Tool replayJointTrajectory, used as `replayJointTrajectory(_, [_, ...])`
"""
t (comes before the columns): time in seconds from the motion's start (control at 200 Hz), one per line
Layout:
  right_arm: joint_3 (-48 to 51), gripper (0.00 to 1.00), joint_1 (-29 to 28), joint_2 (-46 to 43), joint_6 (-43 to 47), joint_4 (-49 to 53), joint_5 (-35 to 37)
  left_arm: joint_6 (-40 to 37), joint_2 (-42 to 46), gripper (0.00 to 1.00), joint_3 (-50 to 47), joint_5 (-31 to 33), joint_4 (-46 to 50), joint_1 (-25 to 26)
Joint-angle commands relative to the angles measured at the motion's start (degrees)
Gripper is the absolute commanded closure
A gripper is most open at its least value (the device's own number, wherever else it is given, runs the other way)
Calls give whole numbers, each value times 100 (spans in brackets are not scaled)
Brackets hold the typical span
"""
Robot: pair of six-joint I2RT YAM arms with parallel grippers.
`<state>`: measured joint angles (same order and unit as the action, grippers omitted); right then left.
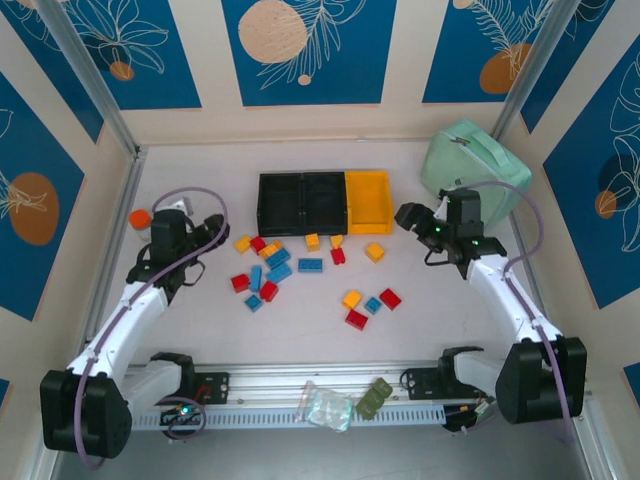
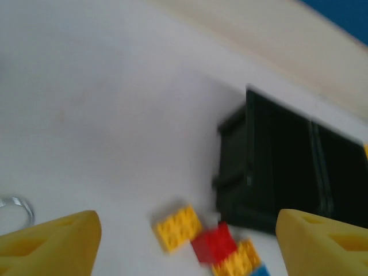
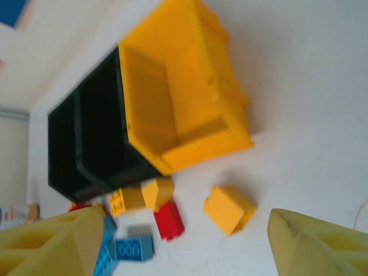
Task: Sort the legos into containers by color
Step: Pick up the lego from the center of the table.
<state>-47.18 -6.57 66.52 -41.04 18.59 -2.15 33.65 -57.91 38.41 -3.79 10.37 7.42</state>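
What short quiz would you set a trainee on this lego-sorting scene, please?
1. True or false: the yellow bin is empty.
2. In the top view, the yellow bin sits: A) left of the black bins, B) between them, C) right of them.
3. Fill in: the left gripper and the right gripper are both ____.
Key: 1 true; 2 C; 3 open.

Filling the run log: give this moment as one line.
left tool open, empty | right tool open, empty | red, blue, yellow plastic bricks unsorted | yellow plastic bin empty
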Motion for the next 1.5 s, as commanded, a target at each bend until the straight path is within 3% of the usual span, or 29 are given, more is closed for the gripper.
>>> replayJointTrajectory(0.0, [-324,25,-463,356,-198,1289,571,118,106,27,-125,-1275,856,61])
replayJointTrajectory(0.27, [-977,19,-1494,1885,-951,1445,1526,255,379,27,-515,-1572,915,561])
replayJointTrajectory(0.47, [-1665,19,-1811,2983,-1542,1652,2094,283,312,27,-601,-1555,797,821])
replayJointTrajectory(0.69, [-1945,26,-1892,3623,-1877,1639,2272,344,350,26,-796,-1528,825,857])
replayJointTrajectory(0.805, [-2003,37,-1892,3792,-1813,1603,2245,358,401,27,-844,-1505,815,864])
replayJointTrajectory(0.955, [-1865,54,-1901,3673,-1742,1588,2205,400,395,27,-840,-1524,803,887])
replayJointTrajectory(1.121, [-1418,66,-1901,3101,-1571,1590,2207,467,373,26,-860,-1509,743,949])
replayJointTrajectory(1.491, [-1048,69,-1608,1480,-790,1992,1920,652,-201,26,-612,-1361,293,1573])
